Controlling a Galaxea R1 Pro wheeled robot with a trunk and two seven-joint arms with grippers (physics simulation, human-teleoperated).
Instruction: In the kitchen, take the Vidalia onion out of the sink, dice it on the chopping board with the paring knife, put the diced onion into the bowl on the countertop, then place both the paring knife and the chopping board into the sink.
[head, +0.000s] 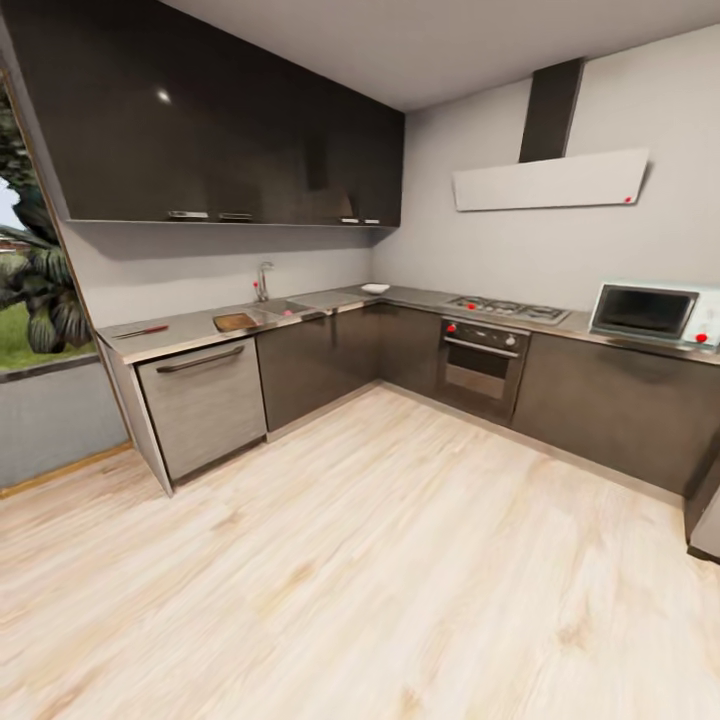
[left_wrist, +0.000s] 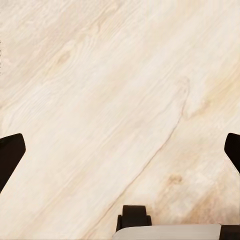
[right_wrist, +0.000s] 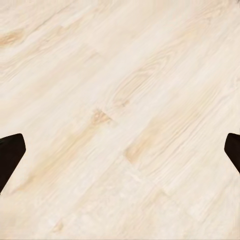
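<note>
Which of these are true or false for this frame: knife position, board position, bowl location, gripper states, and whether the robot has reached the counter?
1. The paring knife lies on the countertop, to the left of the chopping board in the head view. True.
2. The chopping board is already in the sink. False: it lies on the countertop beside the sink.
3. The bowl sits near the counter's corner. True.
4. The left gripper is shut on the knife. False: its fingers are spread wide over bare wooden floor.
5. The right gripper is open and empty. True.
6. The robot stands at the counter. False: floor lies between it and the cabinets.
</note>
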